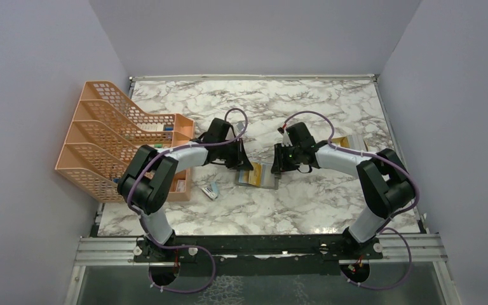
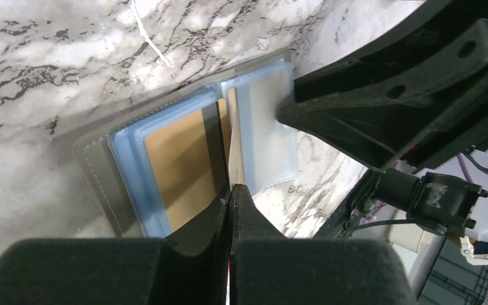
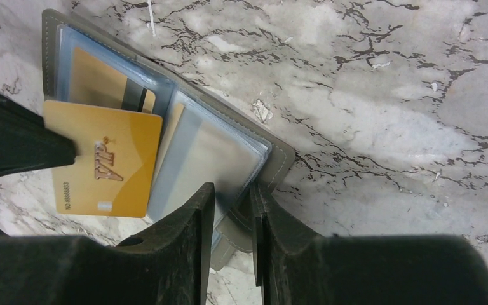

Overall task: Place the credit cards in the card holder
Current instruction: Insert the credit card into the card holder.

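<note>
While left claw pinches credit card, right claw clamps card holder.

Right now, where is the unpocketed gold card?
Right wrist view, left side: the gold card is pinched in the left gripper, over the left page of the open card holder.

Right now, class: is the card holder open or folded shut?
Open. The card holder lies spread flat, its light blue inside facing up.
</note>
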`<state>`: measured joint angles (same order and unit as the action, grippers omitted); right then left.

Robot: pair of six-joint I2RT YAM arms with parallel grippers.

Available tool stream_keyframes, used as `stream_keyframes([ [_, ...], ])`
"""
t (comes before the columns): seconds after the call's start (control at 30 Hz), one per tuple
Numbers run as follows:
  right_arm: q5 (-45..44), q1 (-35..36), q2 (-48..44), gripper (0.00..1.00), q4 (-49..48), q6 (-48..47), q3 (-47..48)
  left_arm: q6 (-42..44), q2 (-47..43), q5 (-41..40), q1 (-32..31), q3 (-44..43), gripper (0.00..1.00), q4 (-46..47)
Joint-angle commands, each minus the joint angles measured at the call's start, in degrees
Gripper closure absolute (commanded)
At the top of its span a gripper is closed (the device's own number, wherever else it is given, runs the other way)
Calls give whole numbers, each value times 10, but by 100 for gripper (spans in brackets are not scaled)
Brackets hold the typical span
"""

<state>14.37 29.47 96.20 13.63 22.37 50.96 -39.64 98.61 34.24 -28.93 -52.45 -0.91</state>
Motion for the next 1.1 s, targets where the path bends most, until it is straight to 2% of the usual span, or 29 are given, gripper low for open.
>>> stream_keyframes([
  [0.0, -34, 2, -1, 71, 2, -18, -9, 57, 29, 11, 2, -37, 100, -63],
  [0.47, -56, 2, 2, 69, 3, -26, -3, 78, 76, -10, 2, -87, 100, -109],
  [1.07, -66, 2, -6, 66, 8, -18, -3, 61, 106, -26, 2, -102, 100, -117],
])
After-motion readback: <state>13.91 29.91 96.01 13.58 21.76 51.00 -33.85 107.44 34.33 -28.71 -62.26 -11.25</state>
